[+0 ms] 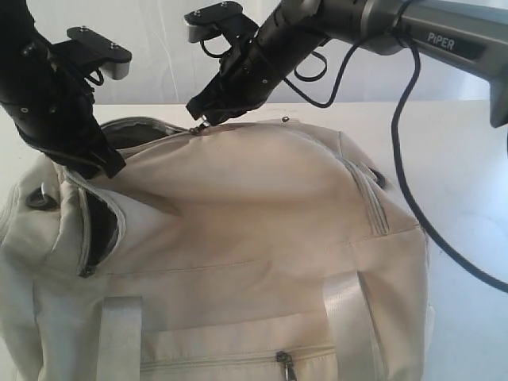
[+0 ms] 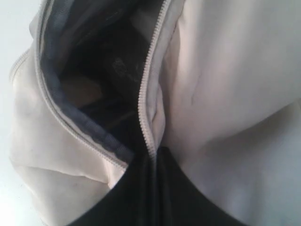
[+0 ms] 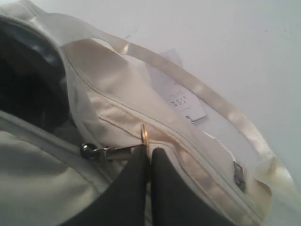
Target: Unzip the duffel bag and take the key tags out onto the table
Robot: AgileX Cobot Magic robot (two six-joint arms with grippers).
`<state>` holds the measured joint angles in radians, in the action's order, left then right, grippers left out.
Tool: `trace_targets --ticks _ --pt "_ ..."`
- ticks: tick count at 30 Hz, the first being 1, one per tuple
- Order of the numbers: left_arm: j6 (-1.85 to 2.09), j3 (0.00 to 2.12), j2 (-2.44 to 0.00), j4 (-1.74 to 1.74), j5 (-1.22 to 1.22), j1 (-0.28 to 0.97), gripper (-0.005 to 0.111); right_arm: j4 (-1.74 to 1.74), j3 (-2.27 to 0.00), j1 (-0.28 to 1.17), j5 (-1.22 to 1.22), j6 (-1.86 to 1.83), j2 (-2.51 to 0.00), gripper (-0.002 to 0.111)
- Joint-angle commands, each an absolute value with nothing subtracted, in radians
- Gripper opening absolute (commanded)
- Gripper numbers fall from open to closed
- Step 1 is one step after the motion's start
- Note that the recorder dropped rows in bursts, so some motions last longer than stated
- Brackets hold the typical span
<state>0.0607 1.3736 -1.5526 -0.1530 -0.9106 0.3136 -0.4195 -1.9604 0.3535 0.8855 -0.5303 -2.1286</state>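
The left gripper, closed on the duffel bag's fabric lip beside the part-open zipper, may lose its pinch if the right gripper, closed on the zipper pull, tugs hard, letting the bag slide on the table. The key tags are not visible in the dark interior. The right arm bears the lettering "PiPER"; the bag's white label is illegible.

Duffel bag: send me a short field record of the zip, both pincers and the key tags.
bag: on table
main zip: partly open
left pincer: shut on the bag's zip edge at the opening
right pincer: shut on zip pull
key tags: not visible in any view
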Motion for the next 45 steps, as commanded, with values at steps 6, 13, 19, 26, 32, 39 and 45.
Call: trace_targets --ticks 6,13,19,26,32,39,45 --pt "0.038 1.358 -1.526 -0.214 -0.944 0.311 0.0 -0.244 -1.965 0.316 0.871 -0.44 -2.067 0.0" --pt "0.038 1.358 -1.524 -0.216 -0.941 0.311 0.0 -0.178 -1.965 0.237 0.982 -0.406 -2.026 0.0" --pt "0.038 1.358 -1.524 -0.226 -0.937 0.311 0.0 -0.178 -1.965 0.156 1.061 -0.404 -2.006 0.0" --pt "0.038 1.358 -1.524 -0.237 -0.935 0.311 0.0 -0.178 -1.965 0.078 1.167 -0.396 -1.975 0.0" --pt "0.038 1.358 -1.524 -0.247 -0.932 0.311 0.0 -0.181 -1.917 0.049 1.197 -0.391 -1.917 0.0" --pt "0.038 1.358 -1.524 -0.247 -0.926 0.311 0.0 -0.181 -1.736 0.049 1.12 -0.393 -1.801 0.0" --pt "0.041 1.358 -1.524 -0.247 -0.926 0.311 0.0 -0.183 -1.569 0.049 1.035 -0.387 -1.69 0.0"
